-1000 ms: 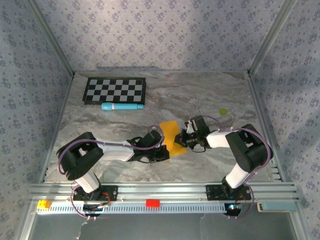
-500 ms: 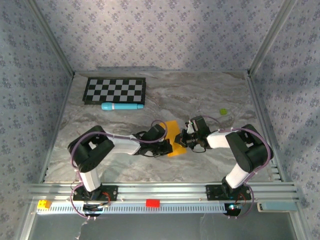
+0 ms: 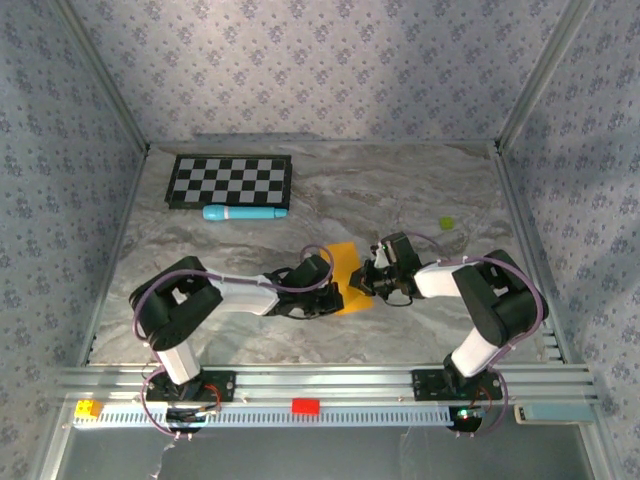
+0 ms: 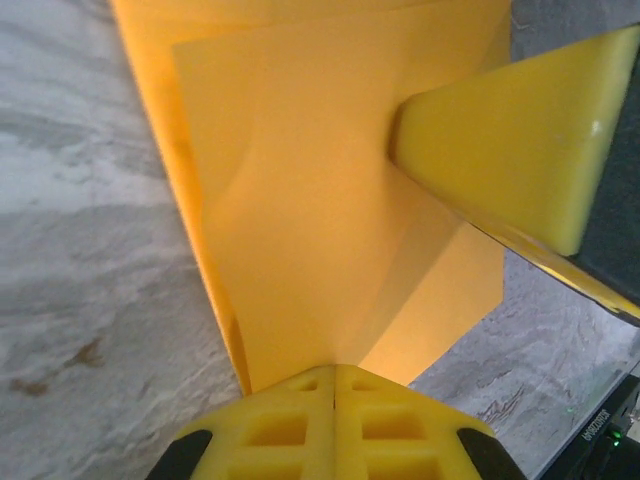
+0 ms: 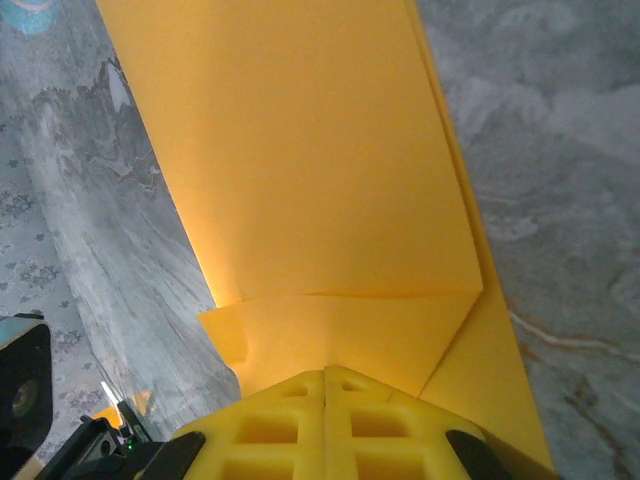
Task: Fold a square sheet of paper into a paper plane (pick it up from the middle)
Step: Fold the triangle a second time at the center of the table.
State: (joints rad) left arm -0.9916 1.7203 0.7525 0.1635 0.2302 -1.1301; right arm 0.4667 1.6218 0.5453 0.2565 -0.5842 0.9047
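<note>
Your left pincer [image 4: 335, 375] and right pincer [image 5: 325, 378] are both clenched on opposite edges of the part-folded orange paper sheet [image 3: 348, 262], at the middle of the worktop [image 3: 420, 190] between the arms. Pull them apart unevenly and the thin sheet could tear, or slip and skew the crease.

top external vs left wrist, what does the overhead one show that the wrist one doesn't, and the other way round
Overhead extras: the checkerboard, the blue cylinder beside it, a small yellow-green bit on the right, and both whole arms, with the left gripper and right gripper at opposite sides of the orange paper.
Left wrist extras: close detail. The sheet's folded layers and creases, its edge running into the shut left fingers, and one yellow finger of the right gripper against it.
Shared: the orange paper and the marble table.
</note>
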